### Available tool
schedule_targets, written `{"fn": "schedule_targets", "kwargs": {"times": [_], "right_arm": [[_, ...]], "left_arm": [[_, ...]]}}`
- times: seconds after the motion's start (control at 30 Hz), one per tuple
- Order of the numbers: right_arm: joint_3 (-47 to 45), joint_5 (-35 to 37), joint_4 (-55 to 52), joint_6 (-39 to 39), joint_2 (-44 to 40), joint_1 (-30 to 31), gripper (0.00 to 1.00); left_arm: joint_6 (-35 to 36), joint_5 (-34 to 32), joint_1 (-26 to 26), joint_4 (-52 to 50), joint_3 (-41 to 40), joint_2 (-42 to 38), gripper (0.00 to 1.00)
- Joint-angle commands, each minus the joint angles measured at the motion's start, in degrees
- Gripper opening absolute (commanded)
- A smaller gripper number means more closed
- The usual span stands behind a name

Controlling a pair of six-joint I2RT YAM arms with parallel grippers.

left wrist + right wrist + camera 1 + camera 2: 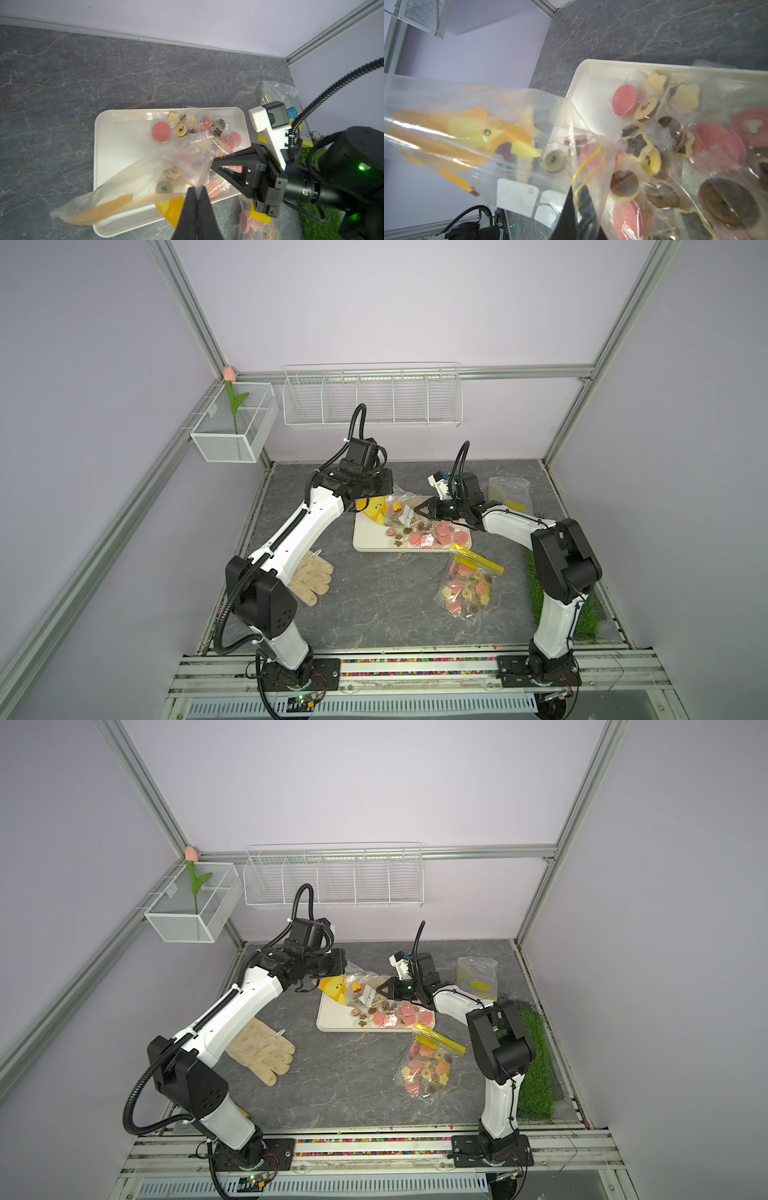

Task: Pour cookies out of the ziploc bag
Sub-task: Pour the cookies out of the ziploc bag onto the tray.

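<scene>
A clear ziploc bag (397, 506) hangs tilted over the white tray (365, 540), held by both grippers. My left gripper (196, 188) is shut on one edge of the bag (162, 166). My right gripper (417, 509) is shut on another edge near its yellow seam (578, 191). An orange and yellow cartoon animal and white labels are printed on the bag. Cookies (436, 533), pink, beige and dark brown, lie spread on the tray (162, 132). A few cookies (554, 159) show through the bag's film.
A second ziploc bag (467, 589) filled with cookies lies on the table in front of the tray. An empty bag (509, 491) lies at the back right. A beige glove (309, 578) lies left of centre. A green grass mat (536, 1052) runs along the right edge.
</scene>
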Motion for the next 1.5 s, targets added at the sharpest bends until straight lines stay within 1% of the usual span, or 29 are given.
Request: {"fn": "schedule_targets", "kwargs": {"times": [0.0, 0.2, 0.47, 0.8, 1.1, 1.2, 1.33, 1.47], "right_arm": [[-2.3, 1.4, -1.7, -0.2, -2.2, -1.7, 0.07], [-4.0, 0.9, -2.0, -0.7, -4.5, -2.7, 0.07], [-6.9, -0.2, -1.0, 0.7, -7.0, -4.9, 0.07], [-8.9, -0.9, -1.3, 0.3, -8.2, -6.9, 0.07], [-8.7, -3.7, 0.1, 0.7, -6.3, -6.5, 0.07], [-7.7, -6.5, 0.8, 1.0, -5.1, -6.0, 0.07], [-6.7, -6.7, 0.8, 1.1, -4.0, -4.7, 0.07], [-5.1, -7.5, 0.7, 1.2, -2.1, -3.1, 0.07]], "left_arm": [[-0.8, -0.7, -0.6, 1.6, 3.9, 0.0, 0.0], [-1.1, -0.6, -1.8, 1.5, 6.5, 1.5, 0.0], [-0.9, -1.0, -3.6, 0.7, 10.0, 3.9, 0.0], [-1.2, -0.7, -4.7, 0.9, 13.6, 6.5, 0.0], [0.3, -2.5, -4.8, -0.2, 14.3, 6.8, 0.0], [1.6, -4.4, -4.8, -1.4, 15.0, 6.5, 0.0], [3.2, -5.9, -4.8, -3.7, 16.8, 6.4, 0.0], [4.1, -7.8, -4.8, -4.5, 16.8, 5.9, 0.0]]}}
